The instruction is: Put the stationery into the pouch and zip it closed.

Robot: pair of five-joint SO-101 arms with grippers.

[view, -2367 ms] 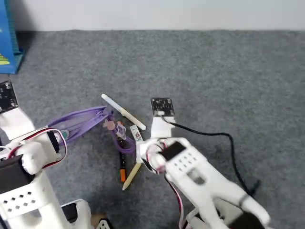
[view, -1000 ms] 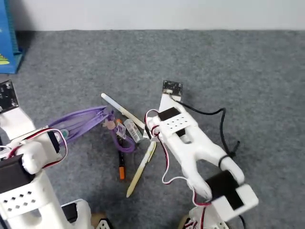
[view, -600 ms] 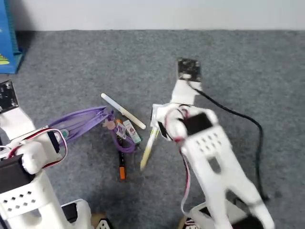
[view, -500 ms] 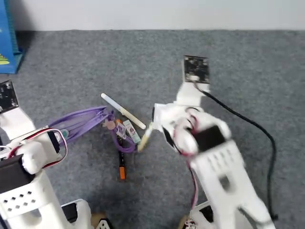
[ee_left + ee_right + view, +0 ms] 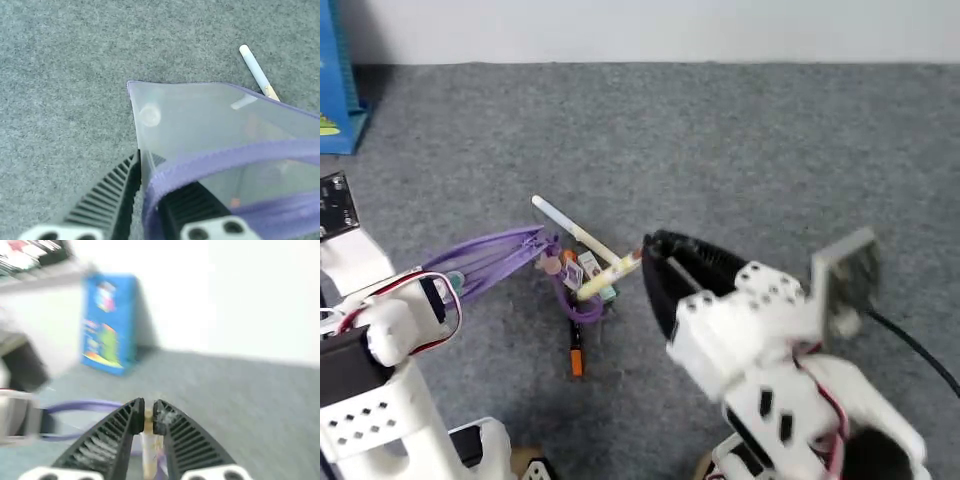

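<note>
My left gripper [image 5: 141, 159] is shut on a corner of the clear pouch [image 5: 210, 125] with the purple zipper. In the high view this gripper [image 5: 448, 285] sits at the lower left and the pouch [image 5: 490, 255] stretches from it toward the middle, its mouth held apart. My right gripper [image 5: 148, 414] is shut on a cream pen [image 5: 149, 450]. From above, the right gripper [image 5: 647, 252] holds the cream pen [image 5: 607, 274] tilted over the pile by the pouch's mouth. A white pen [image 5: 563, 224], an orange marker [image 5: 576, 352] and a small eraser [image 5: 571, 271] lie there.
A blue box [image 5: 337, 85] stands at the far left edge by the wall, and shows as a blue box [image 5: 108, 322] in the right wrist view. A purple strap loop [image 5: 578, 306] lies among the stationery. Grey carpet stretches open to the right and back.
My right arm picked the cream pen off the carpet, and lifted it almost straight up over the pile near the pouch's mouth. The left arm and pouch stayed still.
</note>
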